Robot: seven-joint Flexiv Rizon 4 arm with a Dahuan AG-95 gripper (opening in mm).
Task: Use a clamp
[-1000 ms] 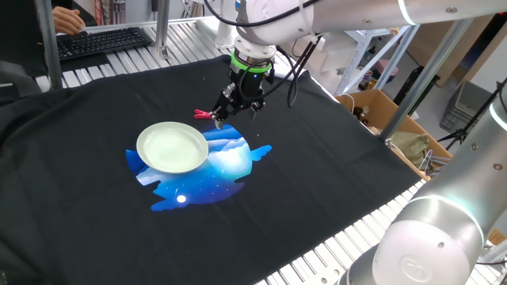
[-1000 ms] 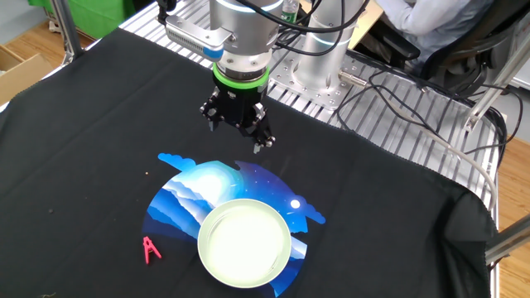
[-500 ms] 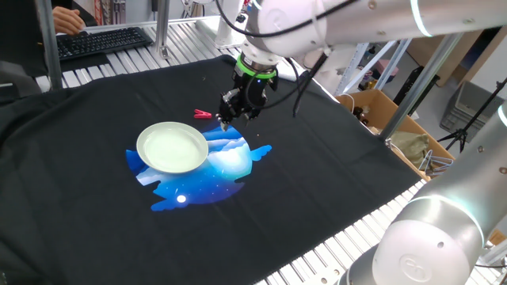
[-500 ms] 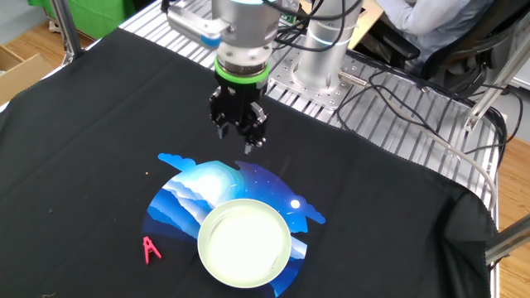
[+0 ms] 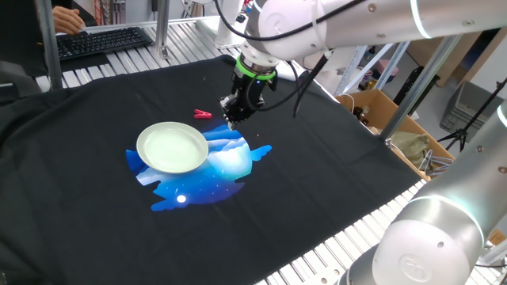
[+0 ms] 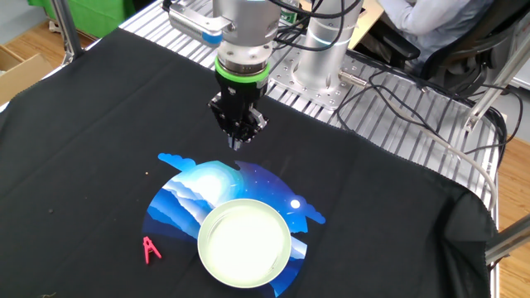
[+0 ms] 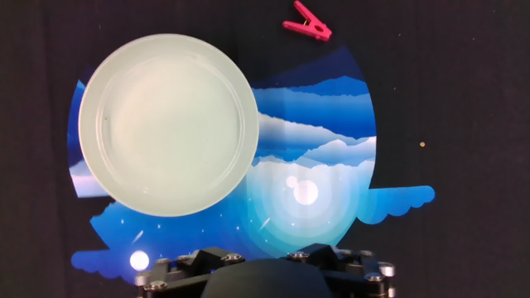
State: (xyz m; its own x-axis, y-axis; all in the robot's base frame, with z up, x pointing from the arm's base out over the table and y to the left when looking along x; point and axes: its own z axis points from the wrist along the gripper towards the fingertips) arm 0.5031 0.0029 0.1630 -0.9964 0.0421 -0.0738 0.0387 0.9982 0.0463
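Note:
The clamp [image 5: 203, 114] is a tiny red clip lying flat on the black cloth, apart from everything else. It also shows in the other fixed view [image 6: 150, 248] and at the top of the hand view [image 7: 307, 21]. The pale green plate [image 5: 172, 147] is empty and rests on a blue printed mat [image 5: 226, 170]. My gripper [image 5: 232, 119] hangs above the cloth at the mat's far edge, to the right of the clamp and holding nothing. Its fingers are almost closed. In the hand view only its dark base shows at the bottom edge, and the fingers are out of view.
A keyboard [image 5: 103, 41] and a person's hand are at the back left. A cardboard box [image 5: 380, 111] stands off the table's right side. The silver arm's base fills the front right corner. Cables [image 6: 414, 99] lie behind the arm's base.
The gripper has turned about its own axis and stayed over the mat's edge. The clamp and the plate have not moved.

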